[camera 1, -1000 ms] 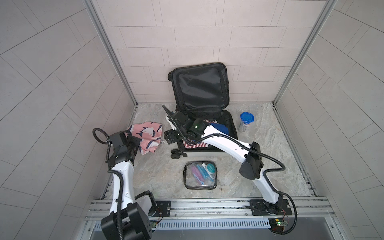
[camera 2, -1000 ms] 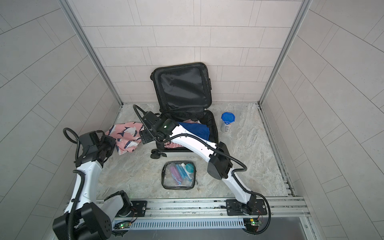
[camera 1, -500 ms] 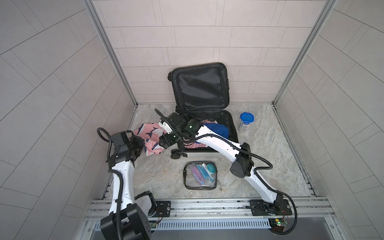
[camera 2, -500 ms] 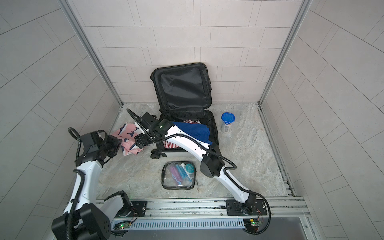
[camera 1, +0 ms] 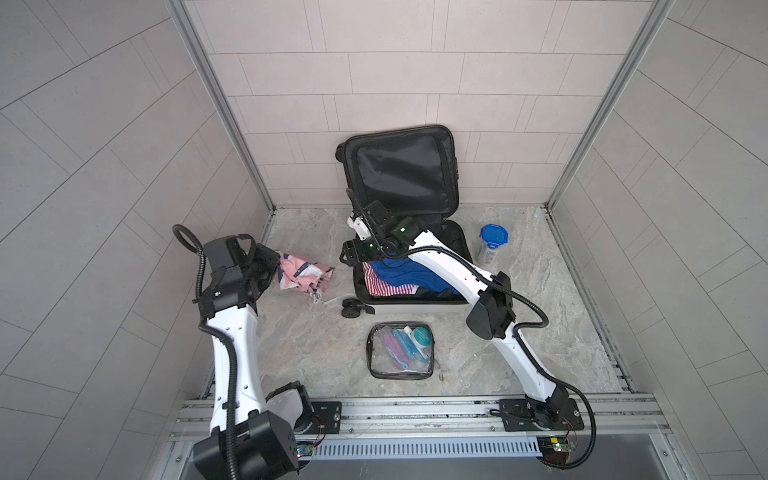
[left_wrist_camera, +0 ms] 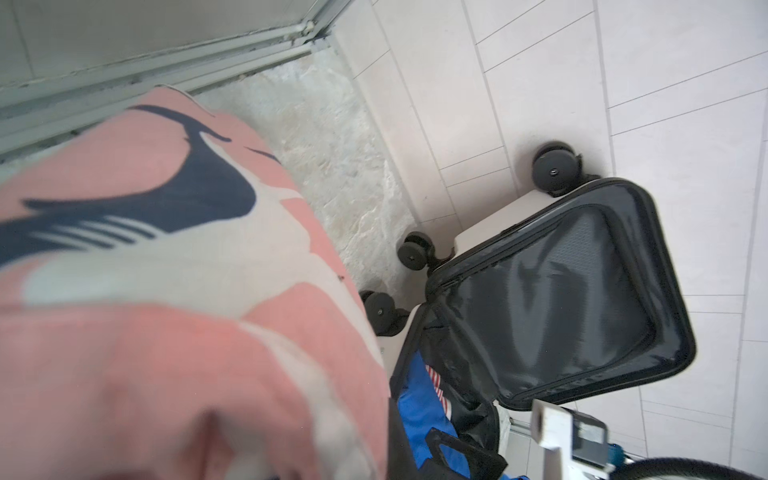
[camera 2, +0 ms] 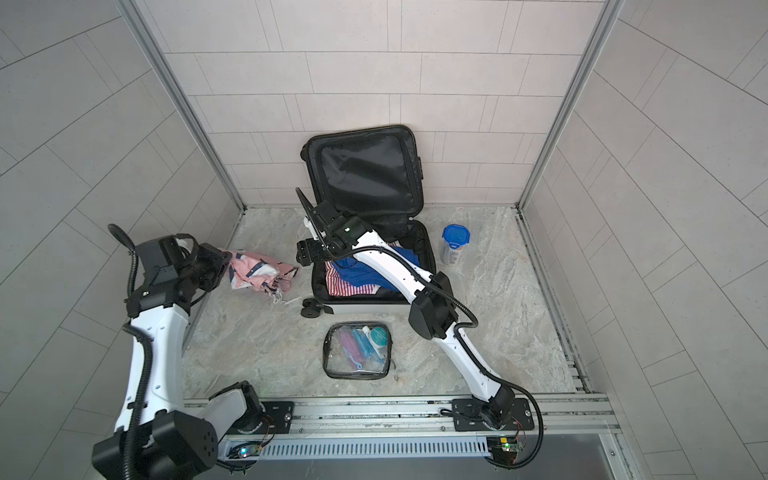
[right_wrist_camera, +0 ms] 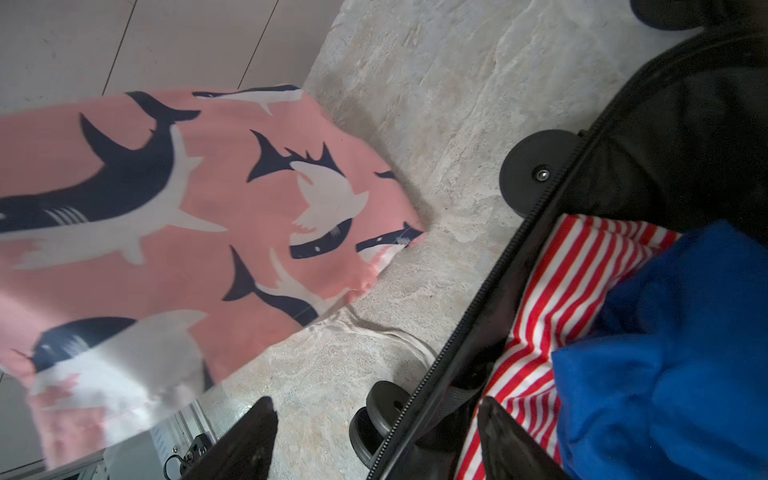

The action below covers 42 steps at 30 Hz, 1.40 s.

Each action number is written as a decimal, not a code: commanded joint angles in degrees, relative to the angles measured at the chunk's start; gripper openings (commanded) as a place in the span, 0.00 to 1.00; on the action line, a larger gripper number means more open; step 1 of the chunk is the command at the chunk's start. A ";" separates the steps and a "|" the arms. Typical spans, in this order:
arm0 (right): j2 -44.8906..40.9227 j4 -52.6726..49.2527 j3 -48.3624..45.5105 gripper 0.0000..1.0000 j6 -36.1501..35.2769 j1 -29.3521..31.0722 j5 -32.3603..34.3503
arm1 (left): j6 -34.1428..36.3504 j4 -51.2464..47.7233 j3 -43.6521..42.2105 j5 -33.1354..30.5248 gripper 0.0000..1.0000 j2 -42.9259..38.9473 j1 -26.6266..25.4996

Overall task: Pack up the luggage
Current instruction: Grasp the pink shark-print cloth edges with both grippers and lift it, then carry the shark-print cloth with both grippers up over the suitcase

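The luggage [camera 1: 399, 174] sits at the back of the floor with its lid propped against the wall, likely so the base lies open for loading. Just beside it, the left gripper [camera 1: 270, 266] is clamped on a pink shark-print cloth [camera 1: 301, 276], seemingly to carry it in. The right gripper [camera 1: 351, 254] hangs with jaws apart over the rim nearest the cloth, probably to receive it. The case has a white shell, black lining and small black wheels.

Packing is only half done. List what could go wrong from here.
1. The left gripper holds the pink shark-print cloth at one end; its white drawstring trails on the floor near a wheel and might snag.
2. The open right gripper hovers at the luggage rim; a bump could topple the lid leaning against the wall.
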 commanded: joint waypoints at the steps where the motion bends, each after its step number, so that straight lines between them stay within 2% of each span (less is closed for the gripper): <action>1: -3.69 -0.28 0.07 0.78 0.40 0.17 -1.78 | 1.45 -0.89 6.28 2.37 0.00 2.34 -1.63; 6: -7.92 -0.88 -2.42 0.78 0.26 -2.14 -2.93 | 1.36 -1.84 14.58 3.30 0.00 6.64 -6.88; 12: -16.33 -0.05 -10.11 0.78 -0.78 -5.57 -2.28 | 0.41 -1.92 24.25 3.06 0.00 11.01 -15.52; 23: -37.81 8.60 -34.96 0.79 0.09 -16.63 -3.09 | -5.32 0.25 41.41 5.00 0.00 18.32 -27.63; 30: -46.65 9.94 -44.96 0.79 0.20 -22.56 -3.81 | -8.28 3.21 51.36 4.77 0.00 25.80 -37.00; 34: -51.48 10.85 -50.47 0.79 0.94 -26.05 -3.91 | -9.01 4.76 54.91 4.51 0.00 30.89 -42.56; 42: -62.51 11.00 -60.74 0.80 0.04 -32.97 -2.32 | -11.76 11.63 55.93 7.40 0.00 41.08 -50.66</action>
